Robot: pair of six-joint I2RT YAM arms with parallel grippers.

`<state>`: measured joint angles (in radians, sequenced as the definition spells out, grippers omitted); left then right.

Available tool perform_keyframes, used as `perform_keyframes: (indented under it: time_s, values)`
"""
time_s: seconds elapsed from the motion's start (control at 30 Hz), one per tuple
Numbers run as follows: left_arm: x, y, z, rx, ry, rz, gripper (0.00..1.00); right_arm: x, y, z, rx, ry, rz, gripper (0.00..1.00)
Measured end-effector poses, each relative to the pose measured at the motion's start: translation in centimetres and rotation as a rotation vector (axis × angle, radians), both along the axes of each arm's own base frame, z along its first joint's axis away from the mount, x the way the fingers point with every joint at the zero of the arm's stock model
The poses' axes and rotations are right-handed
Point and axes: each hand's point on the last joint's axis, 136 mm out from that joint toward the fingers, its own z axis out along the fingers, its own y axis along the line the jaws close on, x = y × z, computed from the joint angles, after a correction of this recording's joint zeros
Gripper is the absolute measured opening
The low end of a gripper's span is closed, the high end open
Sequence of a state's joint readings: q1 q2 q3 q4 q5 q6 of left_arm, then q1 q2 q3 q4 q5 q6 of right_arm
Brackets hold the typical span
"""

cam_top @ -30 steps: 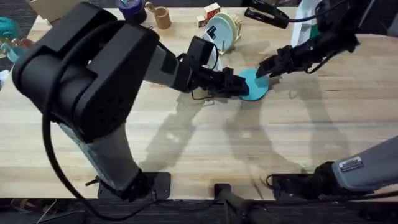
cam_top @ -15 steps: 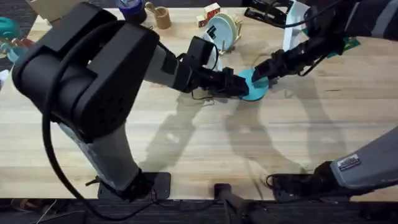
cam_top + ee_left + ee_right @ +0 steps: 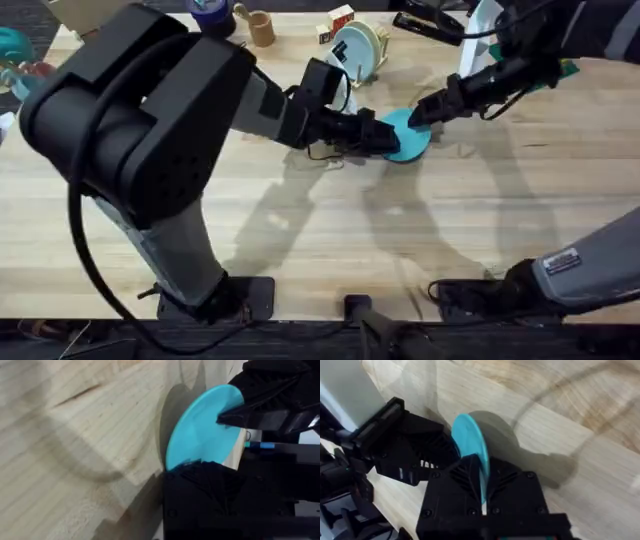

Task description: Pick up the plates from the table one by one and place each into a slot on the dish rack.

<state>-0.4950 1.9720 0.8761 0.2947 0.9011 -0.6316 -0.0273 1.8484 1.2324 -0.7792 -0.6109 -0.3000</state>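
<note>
Both grippers clenched the teal plate by opposite edges: the left gripper at its near-left rim, the right gripper at its far-right rim. Open bench lay nearer; the dish rack stood just beyond.

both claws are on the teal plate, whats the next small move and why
Probably open the left claw and back it off: the right claw is already shut on the teal plate rim, and the dish rack sits just beyond, so the right arm can carry it there alone.
</note>
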Motion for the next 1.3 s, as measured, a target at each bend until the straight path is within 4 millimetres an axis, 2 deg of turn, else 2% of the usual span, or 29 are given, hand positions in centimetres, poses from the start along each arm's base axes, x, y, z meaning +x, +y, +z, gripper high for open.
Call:
perform_keyframes:
  time_s: [0.43, 0.7, 0.93, 1.3]
  values:
    - [0.0, 0.0, 0.0, 0.0, -0.004, 0.0, 0.04, -0.2, 0.0, 0.2, 0.004, -0.012, 0.031, 0.028]
    - [0.2, 0.4, 0.6, 0.047, -0.041, 0.026, 0.04, -0.8, 0.2, 1.4, 0.003, 0.019, 0.065, 0.031]
    - [0.7, 2.5, 2.1, 0.175, -0.102, 0.103, 0.04, -0.4, 0.3, 4.0, -0.018, 0.015, 0.102, 0.031]
    - [-1.4, 7.2, 7.9, 0.361, -0.252, 0.159, 0.039, 0.9, 0.1, 9.8, -0.038, -0.061, 0.151, 0.031]
